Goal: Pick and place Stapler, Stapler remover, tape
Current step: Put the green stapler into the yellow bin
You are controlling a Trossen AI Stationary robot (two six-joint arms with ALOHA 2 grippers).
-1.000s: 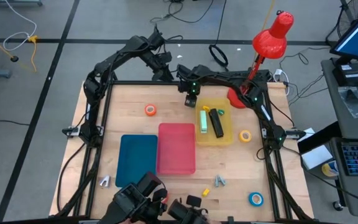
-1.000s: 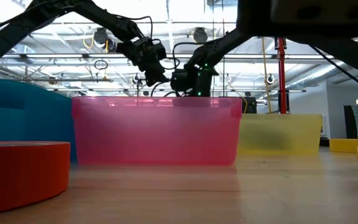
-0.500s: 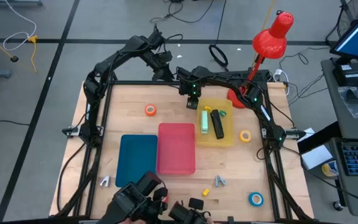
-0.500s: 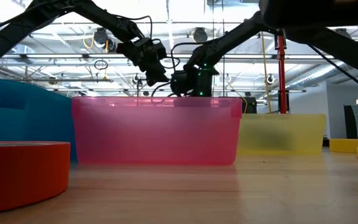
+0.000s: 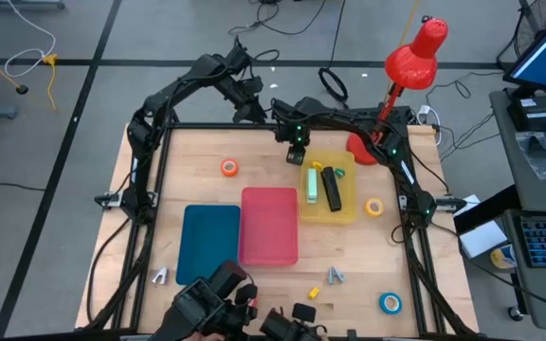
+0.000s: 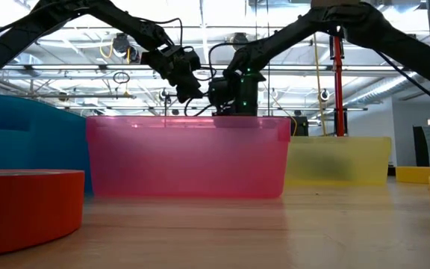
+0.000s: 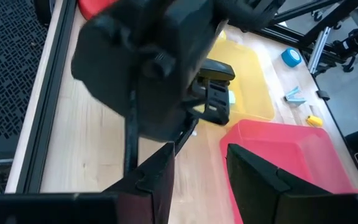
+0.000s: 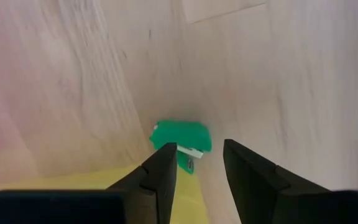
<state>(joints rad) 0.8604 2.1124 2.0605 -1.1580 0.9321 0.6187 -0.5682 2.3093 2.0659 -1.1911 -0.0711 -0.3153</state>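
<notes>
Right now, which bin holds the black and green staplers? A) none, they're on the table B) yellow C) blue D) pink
B: in the high view the black stapler and the green stapler lie side by side inside the yellow bin, while the right gripper hovers open at the bin's far left corner.

We see the right gripper (image 5: pixel 297 154) has edged along the worktop's far edge toward the yellow bin (image 5: pixel 349 205).
</notes>
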